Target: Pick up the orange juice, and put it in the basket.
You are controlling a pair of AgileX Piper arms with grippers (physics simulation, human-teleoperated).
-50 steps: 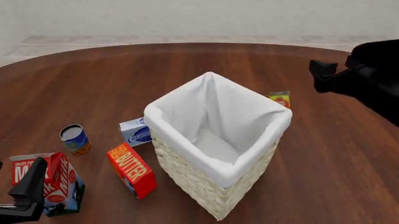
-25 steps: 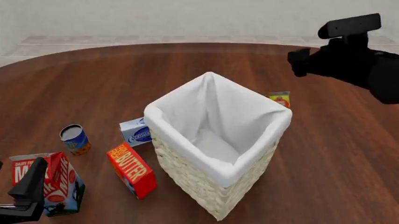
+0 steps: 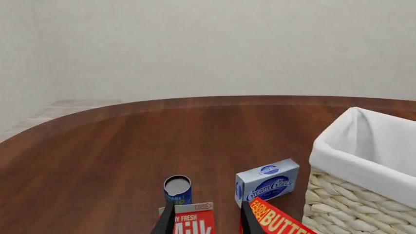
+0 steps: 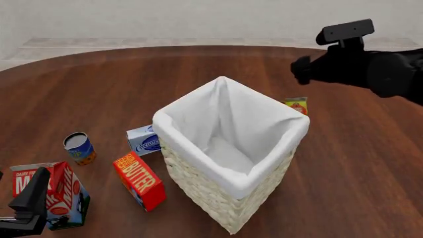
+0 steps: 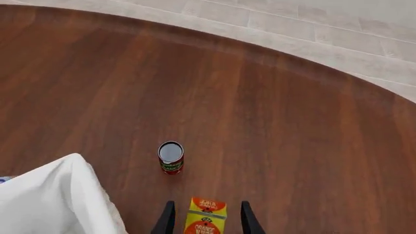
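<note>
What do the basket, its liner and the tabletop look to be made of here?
The basket looks like cream woven wicker: its walls show a knobbly plaited weave. The liner looks like matte white cloth, folded softly over the rim. The table looks like dark reddish wood with a light sheen, showing grain streaks; as a simulator render, it could equally be veneer.

- The orange juice (image 5: 206, 217) stands upright on the brown table (image 5: 273, 122), framed between the two dark fingers (image 5: 167, 220) of the right tool (image 5: 205, 222), which are spread apart.
- A small can (image 5: 171, 157) stands near the orange juice, apart from it.
- The basket (image 5: 52, 202), with its white liner, shows beside the can.
</note>
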